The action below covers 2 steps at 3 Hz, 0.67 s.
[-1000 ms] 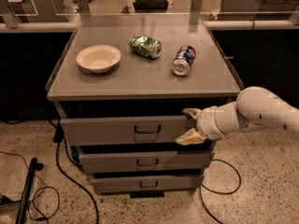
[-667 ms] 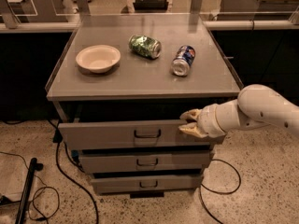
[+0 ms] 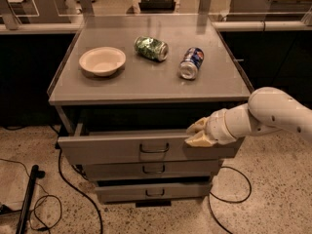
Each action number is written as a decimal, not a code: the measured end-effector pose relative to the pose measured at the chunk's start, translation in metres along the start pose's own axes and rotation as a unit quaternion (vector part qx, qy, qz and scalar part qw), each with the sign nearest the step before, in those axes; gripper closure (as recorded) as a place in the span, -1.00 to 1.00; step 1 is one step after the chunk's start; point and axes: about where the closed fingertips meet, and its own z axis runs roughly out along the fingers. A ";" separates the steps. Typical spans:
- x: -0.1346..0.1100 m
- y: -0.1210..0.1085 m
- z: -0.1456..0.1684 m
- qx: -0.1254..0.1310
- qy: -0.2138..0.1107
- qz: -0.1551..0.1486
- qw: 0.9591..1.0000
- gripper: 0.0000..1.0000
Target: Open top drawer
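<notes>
Contact is located at the right end of the top drawer (image 3: 117,152), where the hand (image 3: 196,134) is set against the upper edge of the front panel, to the right of the dark loop handle (image 3: 154,148). The hand is together. The drawer is seen partly out beneath the table (image 3: 146,89), with its long axis running left to right. The opening travel is therefore judged to lie toward the camera, square to that axis. An off-centre pull is expected to skew the drawer. The front is flat grey sheet metal, smooth and rigid. 2 shorter drawers (image 3: 185,168) are stacked below it. A pale round bowl (image 3: 102,61), a crumpled green can (image 3: 151,48) and a blue can (image 3: 191,63) are carried on the table, both cans on their sides.
</notes>
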 end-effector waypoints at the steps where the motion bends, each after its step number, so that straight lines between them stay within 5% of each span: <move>1: 0.005 0.019 -0.010 0.004 -0.001 0.007 1.000 1.00; 2: 0.006 0.021 -0.011 0.004 -0.001 0.007 1.000 1.00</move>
